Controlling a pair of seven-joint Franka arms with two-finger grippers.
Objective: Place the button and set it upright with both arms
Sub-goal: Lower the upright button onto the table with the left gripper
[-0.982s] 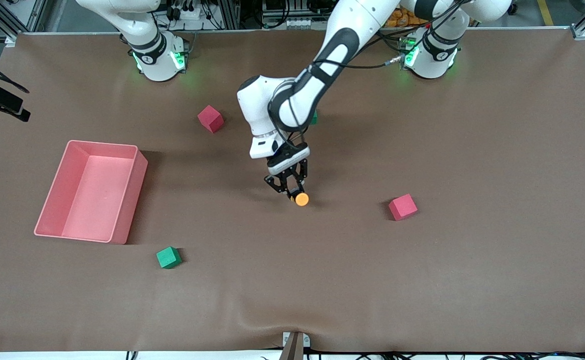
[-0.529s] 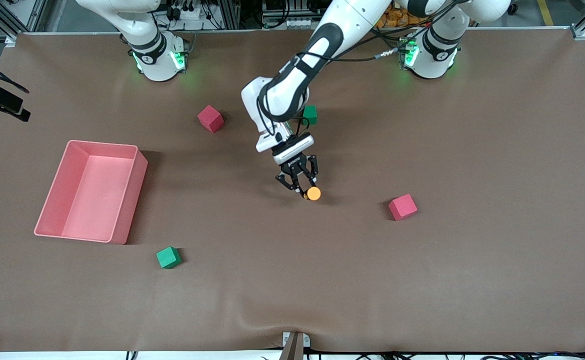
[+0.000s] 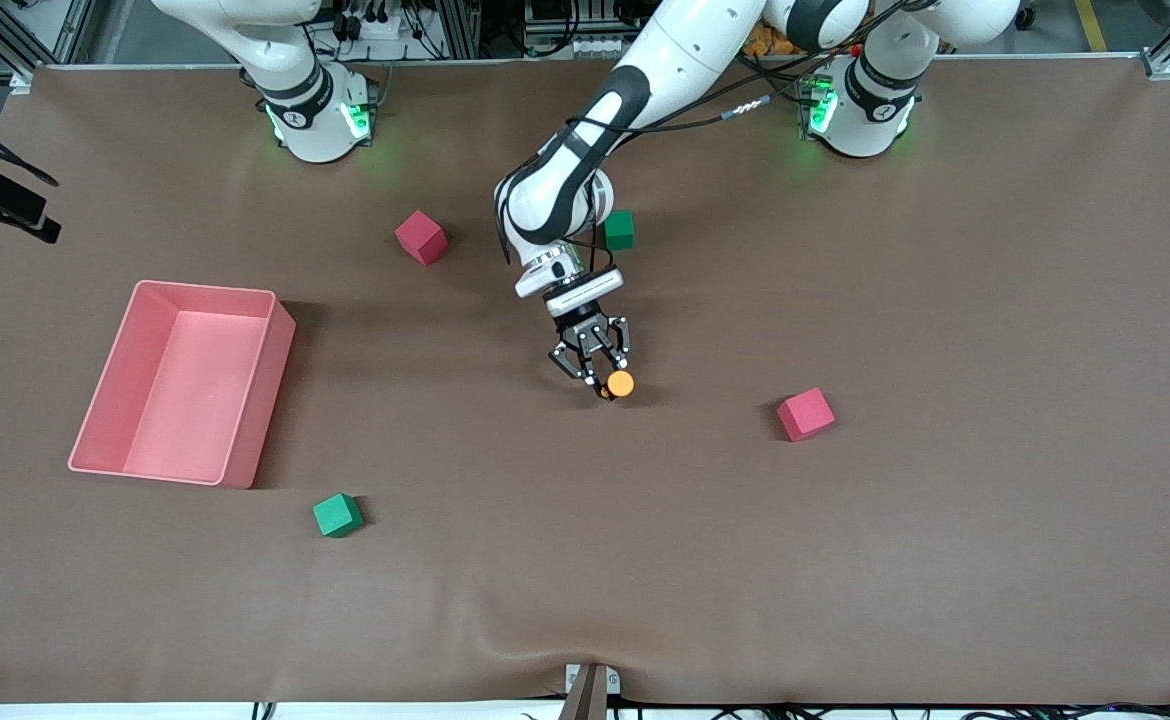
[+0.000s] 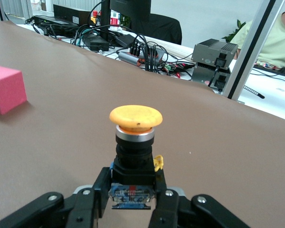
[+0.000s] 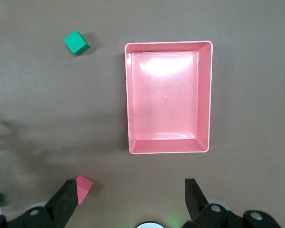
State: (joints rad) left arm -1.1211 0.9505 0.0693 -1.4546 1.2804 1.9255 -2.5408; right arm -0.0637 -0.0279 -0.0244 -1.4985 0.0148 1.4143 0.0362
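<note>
My left gripper (image 3: 600,375) is shut on the button (image 3: 621,383), low over the middle of the table. In the left wrist view the left gripper (image 4: 133,187) has its two black fingers (image 4: 100,183) clamped on the button's black body. The round orange cap (image 4: 135,118) points away from the wrist. My right gripper (image 5: 130,186) is open and empty, high over the table near the right arm's base (image 3: 315,110). It is at the left edge of the front view, and that arm waits.
A pink bin (image 3: 203,288) stands toward the right arm's end, also in the right wrist view (image 5: 168,43). Red cubes (image 3: 420,237) (image 3: 805,414) and green cubes (image 3: 620,229) (image 3: 336,515) lie around. One red cube (image 4: 4,88) shows in the left wrist view.
My left gripper carried the button a little toward the left arm's end of the table and turned at the wrist. The right arm has not moved.
</note>
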